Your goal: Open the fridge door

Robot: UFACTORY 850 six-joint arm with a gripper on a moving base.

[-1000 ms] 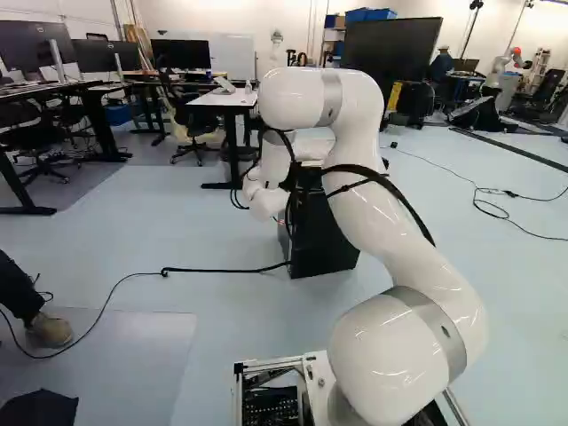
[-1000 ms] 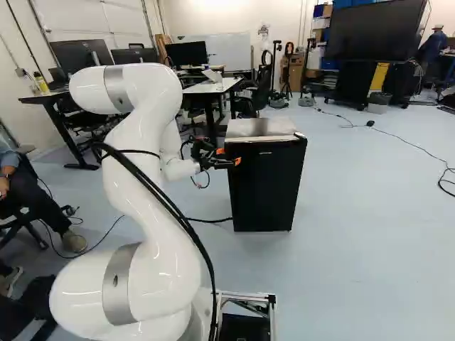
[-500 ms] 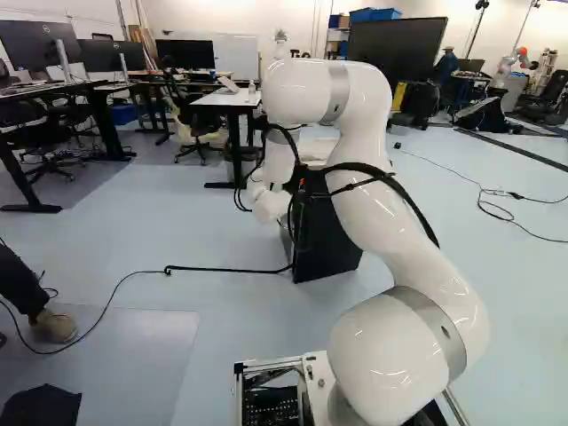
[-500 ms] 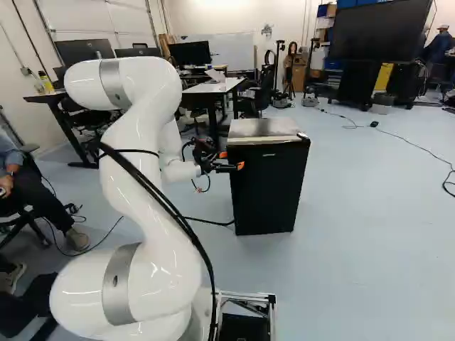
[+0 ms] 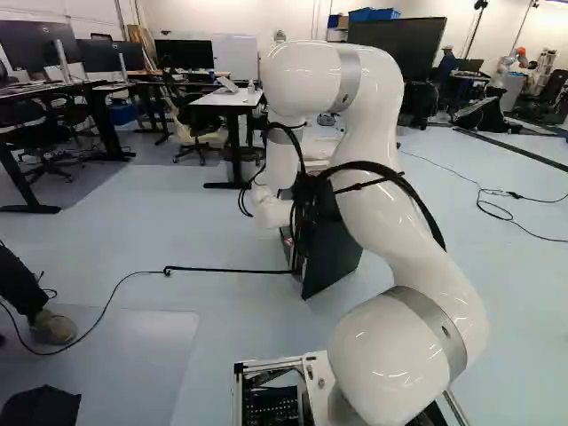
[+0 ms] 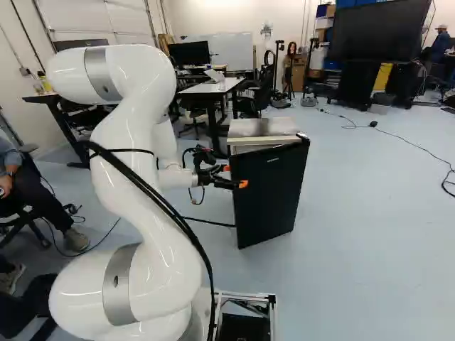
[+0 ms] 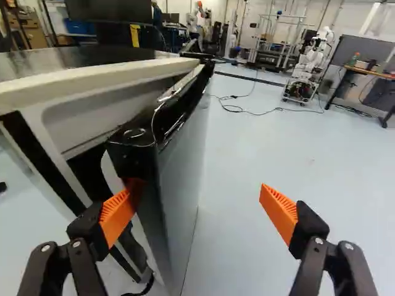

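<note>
In the right base view my gripper (image 6: 235,176) is at the free edge of the black fridge door (image 6: 273,195). The door stands partly open, its upper edge away from the silver-topped fridge (image 6: 259,128). The wrist view shows the gripper (image 7: 197,194) open, its fingers wide apart and the door edge (image 7: 145,185) between them. One orange pad (image 7: 117,214) lies against the door's inner side by that edge; the other finger stands off the outer face, touching nothing. The arm hides part of the fridge in the left base view.
Beyond the fridge is a white-topped table (image 6: 213,87) with chairs around it. A black cable (image 5: 222,271) runs over the floor to the fridge. A seated person's leg (image 5: 22,288) is at one side. Another robot (image 7: 302,71) stands farther off.
The base turned slightly at first. The gripper has since drawn back toward the base, and the fridge door has swung from closed to partly open with it.
</note>
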